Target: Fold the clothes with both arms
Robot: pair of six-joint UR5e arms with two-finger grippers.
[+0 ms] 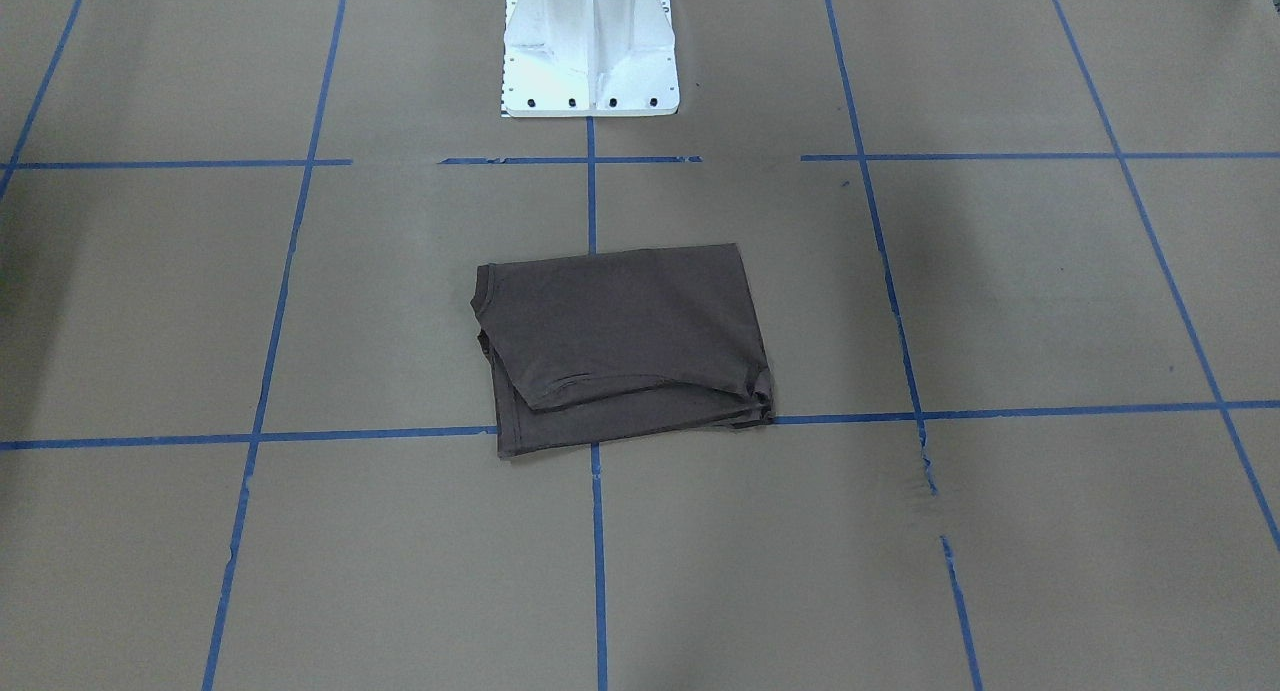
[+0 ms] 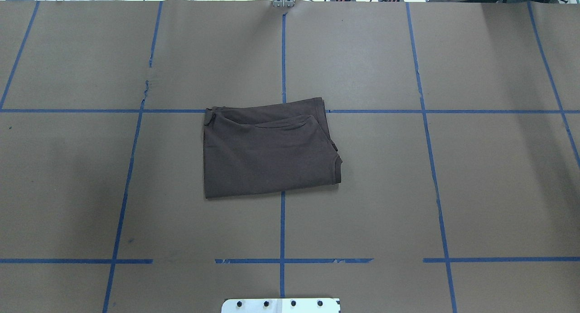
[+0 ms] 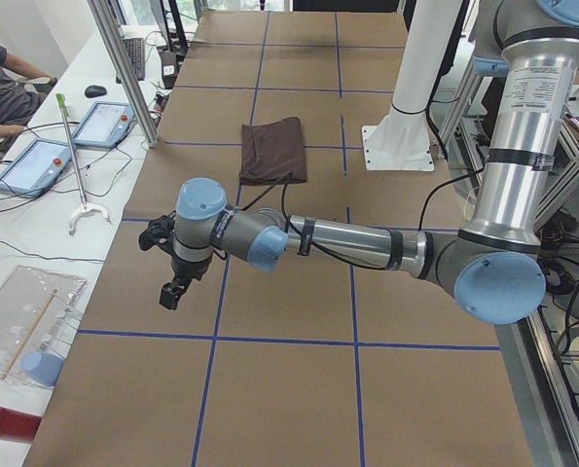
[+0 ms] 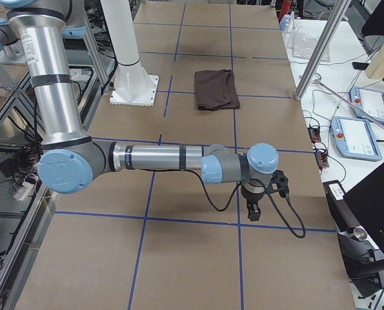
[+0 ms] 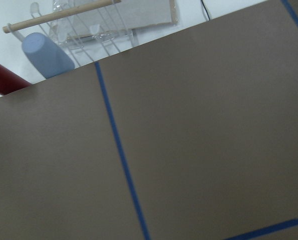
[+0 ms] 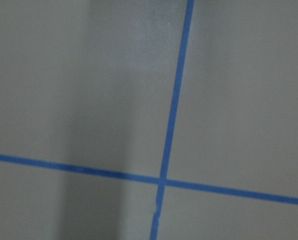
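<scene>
Brown folded T-shirt (image 2: 269,154) overhead; left arm (image 3: 352,243), right arm (image 4: 153,157) side-view only.

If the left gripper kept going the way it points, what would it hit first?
Probably the paper-covered table right below it. The left gripper points downward, well away from the shirt.

My left arm (image 3: 352,243) and right arm (image 4: 153,157) are shiny grey tubes with light-blue caps (image 3: 199,199) and black cables (image 4: 290,216).

brown paper-covered table (image 2: 476,177), blue tape grid (image 2: 282,231), folded T-shirt (image 2: 267,152), white pedestal (image 1: 590,46)
</scene>
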